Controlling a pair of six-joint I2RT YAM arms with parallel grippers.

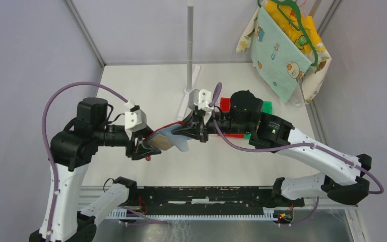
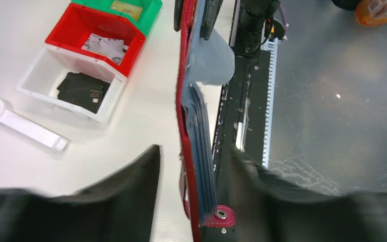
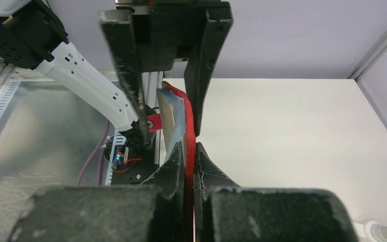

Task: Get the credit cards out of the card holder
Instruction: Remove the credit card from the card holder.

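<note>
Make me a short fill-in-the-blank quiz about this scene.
1. The glossy red folding card holder is clamped by the ___ end effector.
2. The black VIP card lies in the ___ plastic bin.
3. The middle bin, between it and the green plastic bin, is ___.
Missing: right; white; red.

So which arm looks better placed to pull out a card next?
Likely the left: the left fingers stand open astride the credit cards, while the right fingers clamp the card holder steady.

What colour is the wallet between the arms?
The wallet is red outside, grey-blue inside; left wrist view shows it best.
</note>
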